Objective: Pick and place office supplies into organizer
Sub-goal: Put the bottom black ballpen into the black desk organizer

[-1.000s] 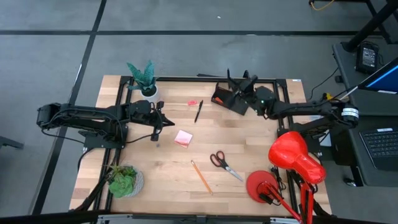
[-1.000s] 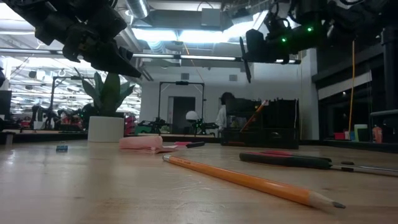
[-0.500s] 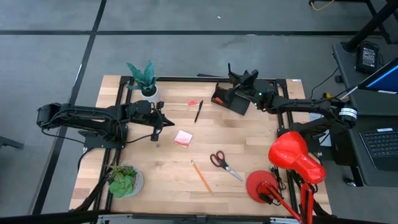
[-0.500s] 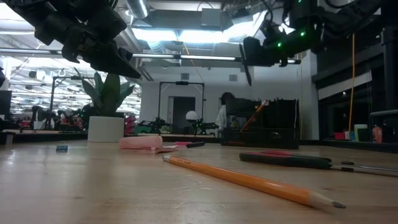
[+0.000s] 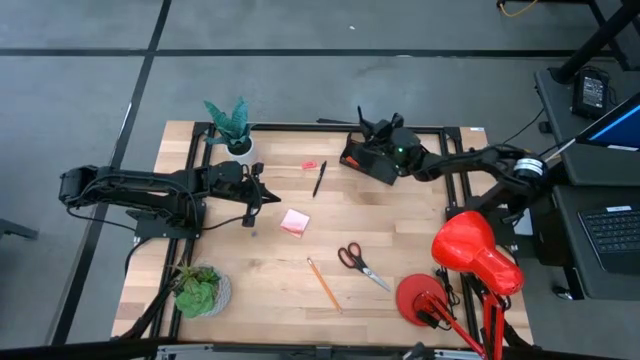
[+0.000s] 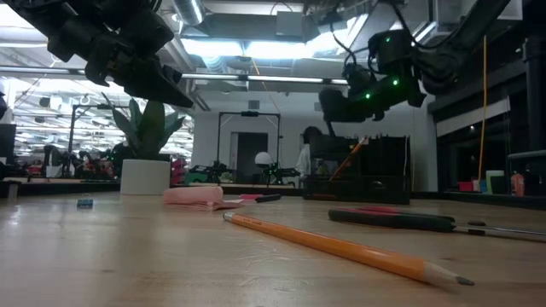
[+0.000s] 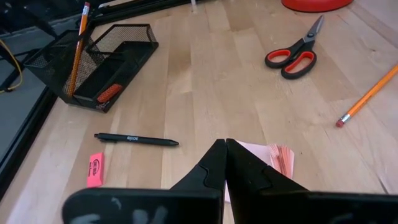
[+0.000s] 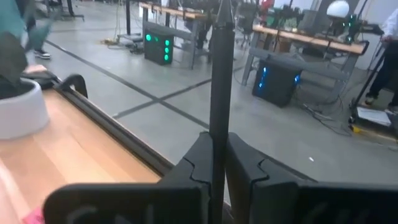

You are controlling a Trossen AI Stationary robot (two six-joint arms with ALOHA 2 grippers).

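Over the organizer (image 5: pixel 366 160) at the table's far edge, one black pen (image 8: pixel 221 74) is clamped upright by the right gripper (image 5: pixel 372 128). One scissors (image 5: pixel 360 263), two pencils, a second pen (image 5: pixel 319 179) are counted; the left gripper (image 5: pixel 266 194) is clenched empty.

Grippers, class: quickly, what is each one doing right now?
Left gripper: shut, holding nothing, above the table near the sticky notes.
Right gripper: shut on a black pen, over the organizer.
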